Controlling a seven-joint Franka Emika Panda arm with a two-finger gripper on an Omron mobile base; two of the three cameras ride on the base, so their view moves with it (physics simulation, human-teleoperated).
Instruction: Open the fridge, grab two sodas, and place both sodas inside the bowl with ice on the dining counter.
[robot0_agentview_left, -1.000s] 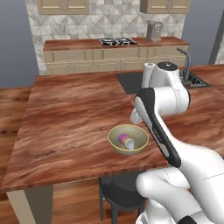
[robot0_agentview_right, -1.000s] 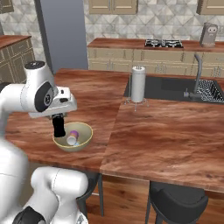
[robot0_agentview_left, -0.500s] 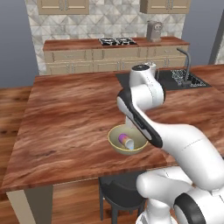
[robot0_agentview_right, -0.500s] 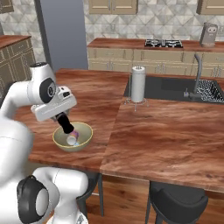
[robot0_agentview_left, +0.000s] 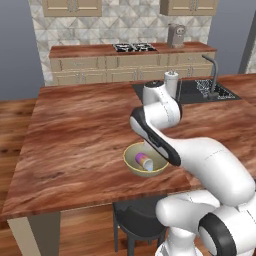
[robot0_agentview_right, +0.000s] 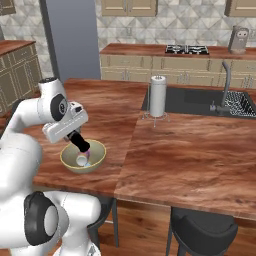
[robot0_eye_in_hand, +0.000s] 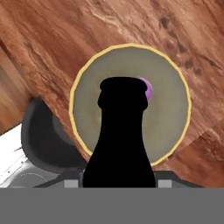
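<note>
My gripper (robot0_agentview_right: 75, 136) is shut on the dark soda bottle (robot0_agentview_right: 80, 143), which tilts neck-down over the bowl (robot0_agentview_right: 98, 151). Along the hand, the black bottle (robot0_eye_in_hand: 120, 131) rises between my fingertips and covers the middle of the tan bowl (robot0_eye_in_hand: 173, 109). The purple and pale soda can (robot0_agentview_right: 82, 159) lies inside the bowl; the can (robot0_agentview_left: 144, 161) also shows past my arm, and a purple sliver of it (robot0_eye_in_hand: 148, 89) peeks from behind the bottle's neck. The bowl (robot0_agentview_left: 131, 162) sits near the front edge of the wood-grain dining counter (robot0_agentview_left: 75, 135). The fridge is out of view.
A paper towel roll (robot0_agentview_right: 158, 96) stands beside the inset sink (robot0_agentview_right: 195, 100) with its faucet (robot0_agentview_right: 226, 82). Dark stools (robot0_agentview_right: 200, 230) (robot0_agentview_left: 135, 215) sit under the counter's front edge. The wall counter with a stove (robot0_agentview_left: 132, 48) runs along the back.
The bottle has gone from hanging straight down to tilted, its neck now leaning over the bowl. My arm's elbow has shifted a little over the counter. The can has stayed put.
</note>
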